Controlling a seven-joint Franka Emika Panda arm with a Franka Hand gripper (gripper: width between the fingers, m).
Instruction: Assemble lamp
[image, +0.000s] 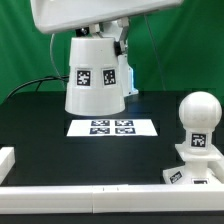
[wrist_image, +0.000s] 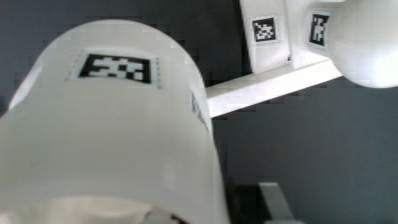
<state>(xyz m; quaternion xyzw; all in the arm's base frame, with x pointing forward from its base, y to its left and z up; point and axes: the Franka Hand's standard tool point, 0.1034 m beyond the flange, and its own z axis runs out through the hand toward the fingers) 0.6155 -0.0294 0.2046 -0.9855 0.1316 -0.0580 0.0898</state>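
The large white cone-shaped lamp shade (image: 95, 75) with two square tags stands upright at the back left of the black table. I cannot tell whether it rests on the table or hangs just above it. My gripper (image: 103, 36) comes down onto its narrow top and is shut on its rim. In the wrist view the shade (wrist_image: 107, 130) fills most of the picture and one grey finger (wrist_image: 270, 200) shows beside its wall; the other finger is hidden. The round-headed bulb (image: 200, 112) stands in the blocky base (image: 192, 168) at the front of the exterior view's right. The bulb (wrist_image: 368, 55) also shows in the wrist view.
The marker board (image: 112, 127) lies flat just in front of the shade. A white rail (image: 100, 194) runs along the table's front edge, with a white block (image: 6, 160) at the exterior view's left. A white bar (wrist_image: 267, 85) shows in the wrist view.
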